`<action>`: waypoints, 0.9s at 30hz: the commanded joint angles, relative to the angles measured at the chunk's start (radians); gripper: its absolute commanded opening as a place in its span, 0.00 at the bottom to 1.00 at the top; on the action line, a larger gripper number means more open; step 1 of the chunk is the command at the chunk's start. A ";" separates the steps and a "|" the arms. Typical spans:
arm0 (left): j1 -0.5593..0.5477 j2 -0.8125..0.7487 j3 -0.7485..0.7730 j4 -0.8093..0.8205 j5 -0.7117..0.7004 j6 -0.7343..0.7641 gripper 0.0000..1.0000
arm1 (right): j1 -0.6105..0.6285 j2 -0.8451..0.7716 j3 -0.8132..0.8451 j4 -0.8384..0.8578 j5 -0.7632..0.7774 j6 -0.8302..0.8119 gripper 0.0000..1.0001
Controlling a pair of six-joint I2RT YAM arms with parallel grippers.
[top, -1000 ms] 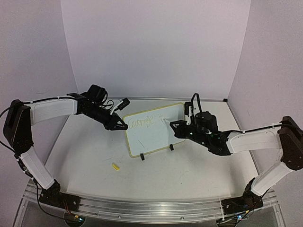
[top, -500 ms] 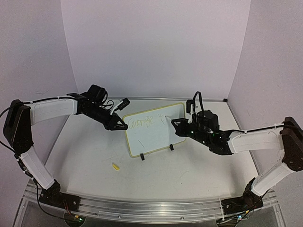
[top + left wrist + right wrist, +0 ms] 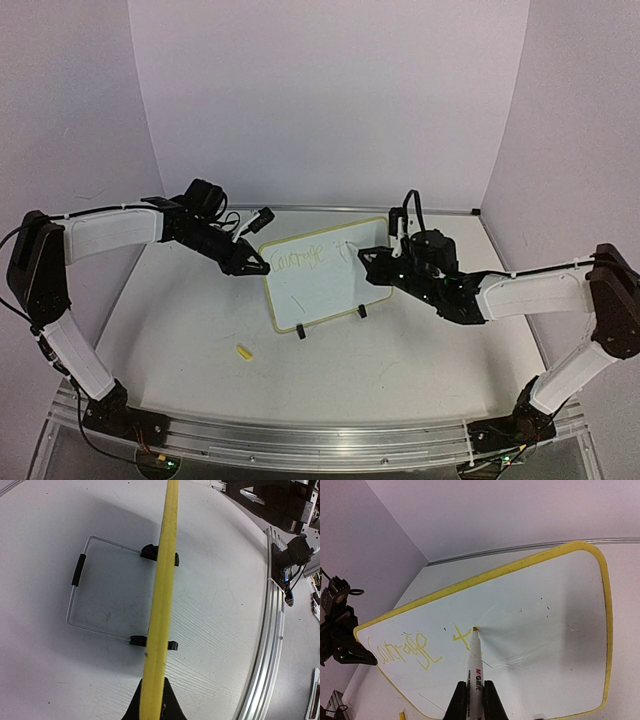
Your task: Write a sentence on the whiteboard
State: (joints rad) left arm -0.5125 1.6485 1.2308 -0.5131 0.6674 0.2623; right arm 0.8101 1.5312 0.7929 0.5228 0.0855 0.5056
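Nearby, a yellow bit [image 3: 243, 351] lies before the whiteboard [image 3: 322, 290]; left pincer [image 3: 262, 268] clamps its edge; right pincer [image 3: 474, 694] grips a marker [image 3: 475, 660].

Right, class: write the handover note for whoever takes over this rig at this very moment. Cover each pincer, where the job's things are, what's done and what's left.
Left pincer: shut on the whiteboard at its left edge, steadying it.
Right pincer: shut on a marker, tip touching the board face.
The whiteboard stands propped mid-table; a small yellow piece lies in front of it.
Done: the sentence has one yellow cursive word and one further mark beside it.
Left: the rest of the sentence. I cannot read the wording.
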 commanded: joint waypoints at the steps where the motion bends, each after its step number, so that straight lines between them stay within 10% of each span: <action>1: -0.002 0.005 0.009 -0.058 -0.138 0.049 0.00 | -0.002 0.013 0.026 0.018 -0.007 -0.005 0.00; 27: -0.001 0.006 0.009 -0.059 -0.139 0.050 0.00 | -0.002 -0.030 -0.002 -0.018 0.060 0.002 0.00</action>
State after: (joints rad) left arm -0.5125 1.6485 1.2308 -0.5137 0.6670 0.2615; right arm 0.8101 1.5294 0.7609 0.5068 0.0927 0.5238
